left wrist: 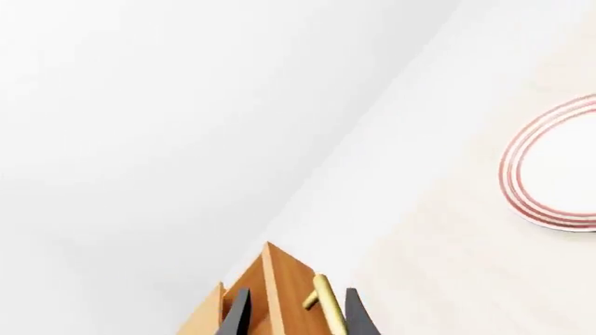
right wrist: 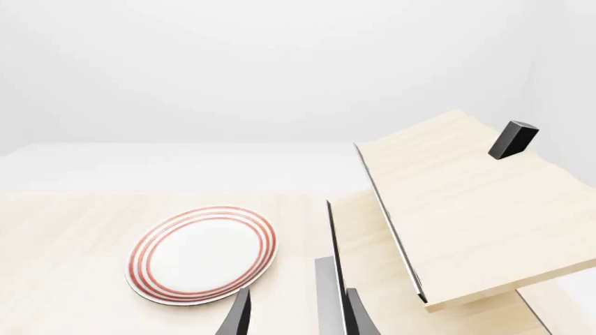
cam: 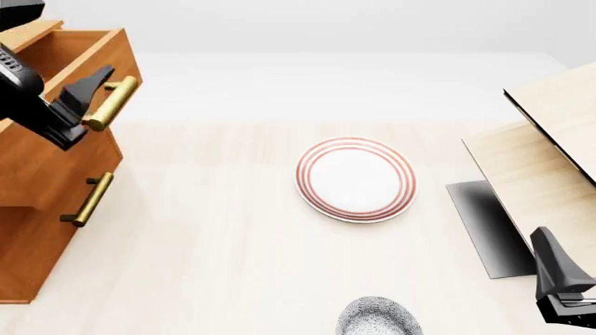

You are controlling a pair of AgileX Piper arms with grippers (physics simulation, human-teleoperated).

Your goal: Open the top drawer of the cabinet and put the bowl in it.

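Observation:
The orange-brown cabinet [cam: 38,230] stands at the table's left edge. Its top drawer [cam: 84,49] is pulled out, and a corner of that drawer [left wrist: 265,279] fills the bottom of the left wrist view. My left gripper [cam: 88,103] is open, with its fingers on either side of the brass handle [cam: 112,103]. The left wrist view shows the handle [left wrist: 326,303] in the wide gap of the left gripper [left wrist: 296,314]. The speckled bowl [cam: 377,317] sits at the near table edge, partly cut off. My right gripper [cam: 548,244] hangs open at the near right, holding nothing; the right gripper [right wrist: 298,314] faces the light-wood structure.
A white plate with red rings [cam: 356,179] lies mid-table, farther back than the bowl. A pale light-wood structure [cam: 540,174] with slanted boards stands on the right, close to my right arm. The middle drawer's handle [cam: 88,199] sits below the open drawer.

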